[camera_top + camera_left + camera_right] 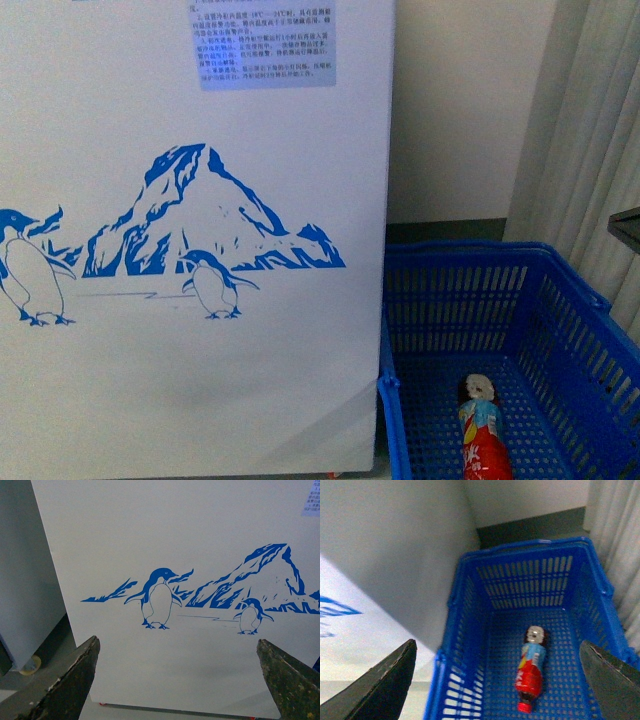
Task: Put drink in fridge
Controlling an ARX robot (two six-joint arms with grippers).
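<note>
1. Fridge: white panel. Blue mountain print streaked with white. Two blue-backed, white-bellied penguins at its 6 and 8 o'clock.
2. Notice sheet, 12 o'clock on the panel: pale blue, fine dark print.
3. Basket, 4 o'clock in front view: solid blue, slotted walls, perforated floor.
4. Drink: red body, red cap, pale pictured label with blue.
5. Curtain, 2 o'clock: off-white, vertical folds.

Left gripper: two dark grey-brown fingers, wedge-shaped, tapering to blunt tips. Surface rough and scuffed, with pale specks and scratches along edges. Right gripper: matching pair of dark wedge fingers, matte, slightly blurred. Thin lighter worn line along upper edges.
</note>
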